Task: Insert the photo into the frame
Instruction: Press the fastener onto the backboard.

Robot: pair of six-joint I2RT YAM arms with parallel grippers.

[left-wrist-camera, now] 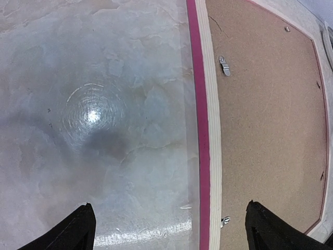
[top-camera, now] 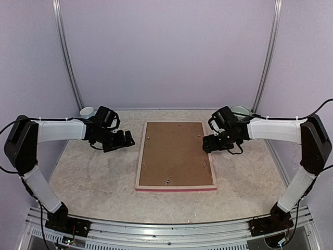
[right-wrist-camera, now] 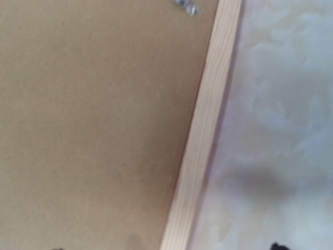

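Note:
The frame (top-camera: 177,187) lies face down in the middle of the table, its pale wood back up and a pink edge along the front. A brown backing board (top-camera: 174,153) fills it, so the photo is hidden. My left gripper (top-camera: 124,140) hovers just off the frame's left rail (left-wrist-camera: 213,130). It is open (left-wrist-camera: 171,234), with one fingertip (left-wrist-camera: 78,232) over the table and the other over the board (left-wrist-camera: 270,114). My right gripper (top-camera: 207,143) is low over the right rail (right-wrist-camera: 205,130). Its jaws stand wide apart (right-wrist-camera: 166,247) with nothing held.
Small metal tabs (left-wrist-camera: 224,65) sit along the board's edge. A white cup (top-camera: 87,112) stands at the back left and a pale green cup (top-camera: 240,110) at the back right. The marbled table (top-camera: 93,177) is walled in on three sides.

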